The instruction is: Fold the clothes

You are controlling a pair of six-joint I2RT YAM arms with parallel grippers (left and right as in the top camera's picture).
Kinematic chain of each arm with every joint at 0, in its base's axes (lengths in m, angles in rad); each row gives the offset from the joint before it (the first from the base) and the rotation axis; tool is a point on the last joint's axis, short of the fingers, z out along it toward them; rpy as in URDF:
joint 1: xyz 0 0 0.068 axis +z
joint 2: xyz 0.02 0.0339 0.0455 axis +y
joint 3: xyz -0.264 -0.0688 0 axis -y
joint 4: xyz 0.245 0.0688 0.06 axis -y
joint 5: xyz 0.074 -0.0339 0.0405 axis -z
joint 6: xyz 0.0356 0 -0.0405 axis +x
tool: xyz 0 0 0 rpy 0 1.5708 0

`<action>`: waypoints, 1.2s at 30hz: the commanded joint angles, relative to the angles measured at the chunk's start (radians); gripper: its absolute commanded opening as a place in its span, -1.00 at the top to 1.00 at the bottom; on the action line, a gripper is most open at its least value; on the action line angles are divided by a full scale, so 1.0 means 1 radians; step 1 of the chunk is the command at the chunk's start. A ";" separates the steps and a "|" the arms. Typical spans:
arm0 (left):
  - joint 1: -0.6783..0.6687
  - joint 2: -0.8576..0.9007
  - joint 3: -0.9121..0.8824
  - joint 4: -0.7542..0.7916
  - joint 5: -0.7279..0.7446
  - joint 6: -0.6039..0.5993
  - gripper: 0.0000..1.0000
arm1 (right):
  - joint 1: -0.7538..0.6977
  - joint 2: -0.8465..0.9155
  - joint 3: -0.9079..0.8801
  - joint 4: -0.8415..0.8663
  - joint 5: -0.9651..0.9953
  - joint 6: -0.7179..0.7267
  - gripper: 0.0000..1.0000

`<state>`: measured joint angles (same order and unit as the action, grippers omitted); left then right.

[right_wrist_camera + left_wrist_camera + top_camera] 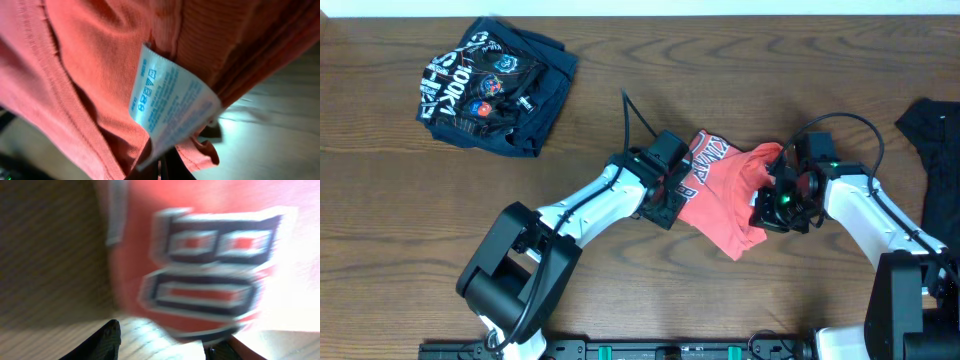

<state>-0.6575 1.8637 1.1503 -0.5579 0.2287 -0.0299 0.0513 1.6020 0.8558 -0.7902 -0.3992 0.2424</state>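
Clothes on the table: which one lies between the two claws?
The red T-shirt with block letters, between the left claw and the right claw. The navy shirt lies far left and the black garment at the right edge, both away from the claws.

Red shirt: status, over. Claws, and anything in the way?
Left claw half open at the printed edge. Right claw shut on red shirt, bunched, not folded. Navy garment and black garment lie well clear.

Bare table [740, 60] lies open across the upper centre and lower centre. Navy shirt [495, 88] blocks the upper left and black garment [938, 150] the right edge. Red shirt [725, 195], left arm [590, 205] and right arm [865, 205] block the middle.
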 commanded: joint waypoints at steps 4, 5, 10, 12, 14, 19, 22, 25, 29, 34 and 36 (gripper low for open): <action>0.051 0.003 0.006 -0.020 -0.012 -0.009 -0.05 | -0.049 -0.004 0.000 -0.004 -0.008 -0.045 0.28; 0.056 -0.002 0.008 -0.033 -0.010 -0.009 -0.05 | -0.056 -0.012 0.001 -0.001 -0.035 -0.067 0.24; 0.077 -0.060 0.047 -0.112 -0.008 -0.009 -0.09 | -0.133 -0.121 0.002 0.045 -0.103 -0.100 0.10; 0.077 -0.094 0.063 -0.094 0.000 -0.009 -0.20 | -0.170 -0.159 0.002 0.076 -0.103 -0.071 0.15; 0.077 -0.129 0.066 -0.032 0.015 -0.009 -0.29 | -0.192 -0.174 0.002 0.116 -0.103 -0.040 0.29; 0.076 -0.132 0.063 0.136 0.081 -0.009 -0.36 | -0.176 -0.151 -0.001 0.222 -0.098 -0.029 0.31; 0.076 -0.096 0.063 0.163 0.125 -0.010 -0.36 | -0.157 -0.115 -0.001 0.278 -0.052 -0.018 0.31; 0.074 -0.049 0.063 0.169 0.229 -0.009 -0.36 | -0.153 -0.076 -0.001 0.340 0.020 0.043 0.42; 0.055 0.018 0.063 0.169 0.258 -0.009 -0.36 | -0.153 -0.045 -0.001 0.398 0.007 0.050 0.86; 0.032 0.081 0.063 0.157 0.258 -0.010 -0.35 | -0.188 -0.065 0.001 0.273 0.085 0.116 0.98; 0.029 0.092 0.060 0.152 0.258 -0.010 -0.35 | -0.207 -0.067 0.000 0.203 0.143 0.127 0.98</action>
<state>-0.6243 1.9388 1.2095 -0.3973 0.4648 -0.0338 -0.1272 1.5501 0.8551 -0.5476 -0.3519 0.3176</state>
